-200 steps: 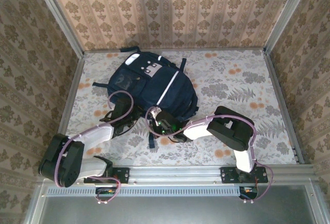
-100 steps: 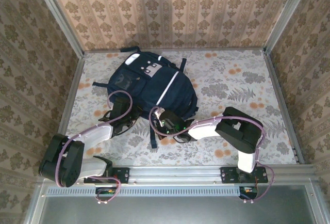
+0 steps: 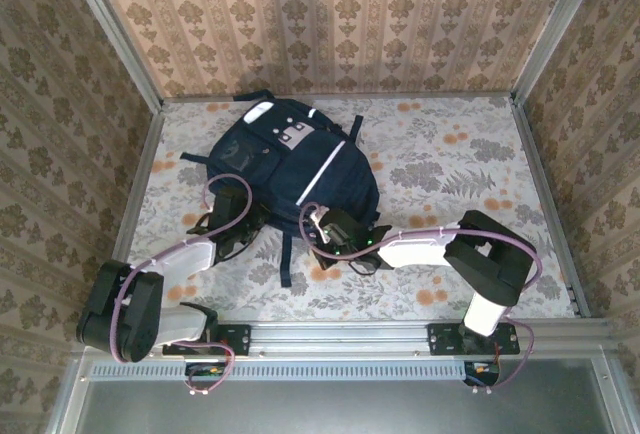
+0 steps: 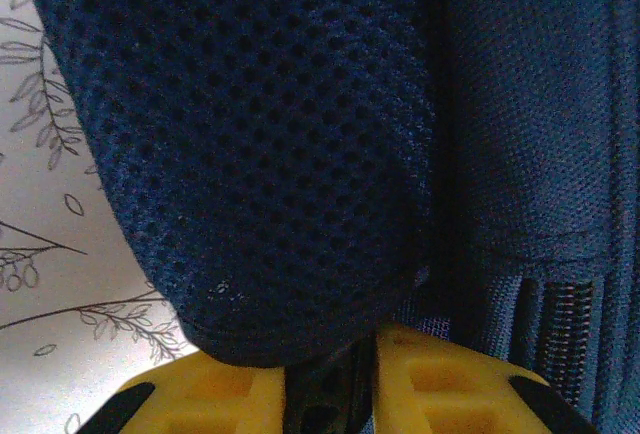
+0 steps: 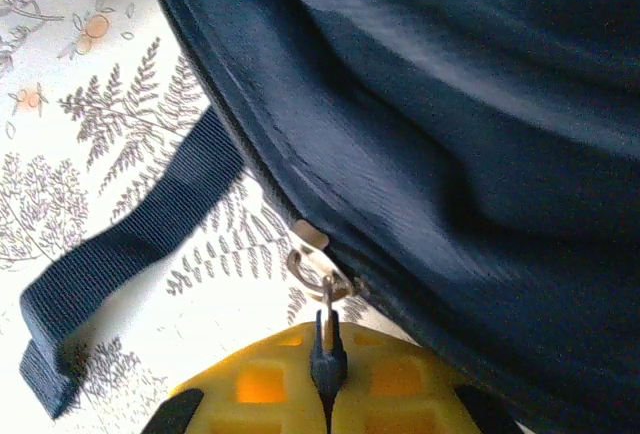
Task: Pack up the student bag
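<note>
Jaws of the right gripper [image 5: 325, 359] are pressed together on the zip pull [image 5: 322, 306]. It hangs from the slider [image 5: 312, 249] at the near right edge of the bag [image 3: 290, 169]. Just left of it, a loose strap [image 5: 120, 254] trails on the table [image 3: 460, 164] between the two arms.

The left gripper [image 4: 325, 379] stands narrow. Dark fabric at the lower edge of a mesh pad [image 4: 260, 154] sits between its fingers, so it looks to be pinning the bag's near left side.

Both arms touch the bag, and the right one has the zip. In the right wrist view the zip seam runs away up and to the left. The pull should probably travel along that seam rather than lift off it.

The bag lies flat beyond both wrists, long axis near to far, far end leaning left. Open table lies to its right, with the right wall [image 3: 590, 104] well apart. The left side and the back wall [image 3: 330, 24] are nearer, so there is less room there.
</note>
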You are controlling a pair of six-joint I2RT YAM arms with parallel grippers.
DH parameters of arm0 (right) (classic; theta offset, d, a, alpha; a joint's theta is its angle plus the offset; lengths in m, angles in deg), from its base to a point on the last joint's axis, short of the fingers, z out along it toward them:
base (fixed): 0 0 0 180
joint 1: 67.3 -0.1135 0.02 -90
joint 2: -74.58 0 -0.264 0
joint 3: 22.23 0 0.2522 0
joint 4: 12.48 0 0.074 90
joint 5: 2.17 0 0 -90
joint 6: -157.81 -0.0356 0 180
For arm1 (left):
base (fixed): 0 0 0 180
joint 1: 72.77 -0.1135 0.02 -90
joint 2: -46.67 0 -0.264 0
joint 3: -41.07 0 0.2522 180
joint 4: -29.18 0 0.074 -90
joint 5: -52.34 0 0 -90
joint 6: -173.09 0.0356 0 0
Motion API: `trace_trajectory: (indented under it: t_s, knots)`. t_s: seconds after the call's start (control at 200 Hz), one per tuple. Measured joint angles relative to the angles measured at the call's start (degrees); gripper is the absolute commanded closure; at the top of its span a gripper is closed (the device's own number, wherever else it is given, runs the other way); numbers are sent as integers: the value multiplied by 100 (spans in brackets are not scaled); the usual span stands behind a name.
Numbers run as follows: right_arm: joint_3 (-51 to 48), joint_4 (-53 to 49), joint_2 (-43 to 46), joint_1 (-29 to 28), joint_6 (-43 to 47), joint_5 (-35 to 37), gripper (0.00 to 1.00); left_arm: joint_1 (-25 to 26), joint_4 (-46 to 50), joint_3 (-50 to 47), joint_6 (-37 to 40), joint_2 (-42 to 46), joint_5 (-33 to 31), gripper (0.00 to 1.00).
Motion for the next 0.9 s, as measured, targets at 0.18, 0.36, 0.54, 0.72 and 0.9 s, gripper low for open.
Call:
trace_trajectory:
  t_s: [0.18,0.36,0.54,0.72,0.9]
  knots:
    - [-76,-334,188,225,164,-243,100,-138,26,0,63,0,-4,76]
    - [-166,-588,308,498,313,-501,100,-258,245,107,205,0,17,77]
    - [-155,-632,417,546,424,-828,100,-459,1029,710,702,-186,122,75]
    - [278,-516,4,361,184,-1019,100,-946,2116,1832,1458,-876,219,51]
    - [1102,-321,-874,105,-365,-1150,100,-1394,2474,2129,1692,-986,90,33]
